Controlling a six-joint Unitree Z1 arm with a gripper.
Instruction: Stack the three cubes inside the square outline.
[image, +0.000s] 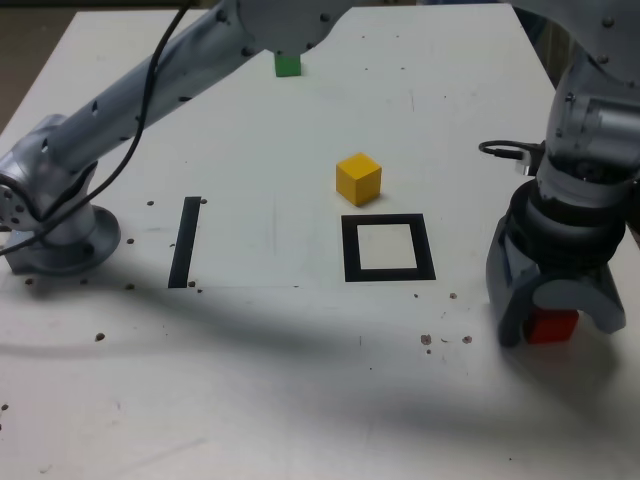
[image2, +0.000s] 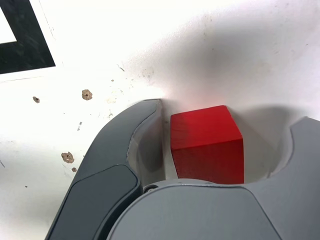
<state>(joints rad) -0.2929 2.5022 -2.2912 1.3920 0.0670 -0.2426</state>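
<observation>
The red cube (image: 552, 326) (image2: 207, 142) rests on the white table at the exterior view's right, between the fingers of my gripper (image: 558, 322) (image2: 227, 117). The gripper is lowered around it and open: one finger sits close against the cube's side, and a gap shows on the other side. The yellow cube (image: 358, 179) stands just behind the square outline (image: 350, 250) (image2: 25, 45), whose white centre is bare. The green cube (image: 288, 65) sits at the far back, partly under the arm.
A thin black strip (image: 185, 241) lies to the exterior view's left of the outline. The arm's base (image: 60, 235) stands at the left edge, its link reaching across the back. Small brown specks (image: 427, 340) dot the table near the gripper.
</observation>
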